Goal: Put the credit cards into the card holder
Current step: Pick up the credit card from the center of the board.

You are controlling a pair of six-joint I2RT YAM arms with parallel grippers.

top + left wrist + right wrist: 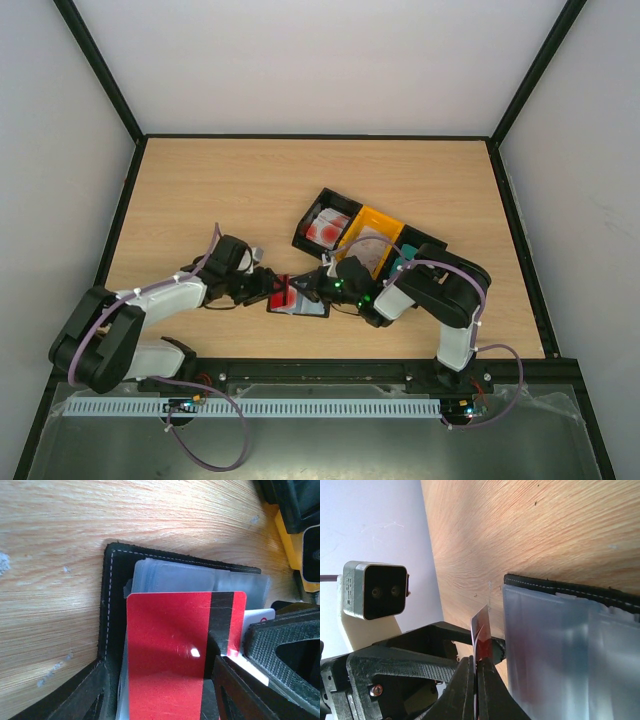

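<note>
The black card holder (305,308) lies open on the table between my two grippers, its clear inner sleeves up (200,582) (555,645). A red card with a black stripe (170,640) stands over the sleeves; it also shows in the top view (283,294). My right gripper (322,285) (481,662) is shut on this card, seen edge-on (482,625). A white-and-red card edge (257,617) shows beside it. My left gripper (265,287) (160,680) is open, with one finger on each side of the card, over the holder's near edge.
A row of bins stands just behind the right arm: a black one (327,225) with red-and-white cards, a yellow one (372,240) with a pale card, and another black one (408,262) partly hidden by the arm. Black frame rails edge the table.
</note>
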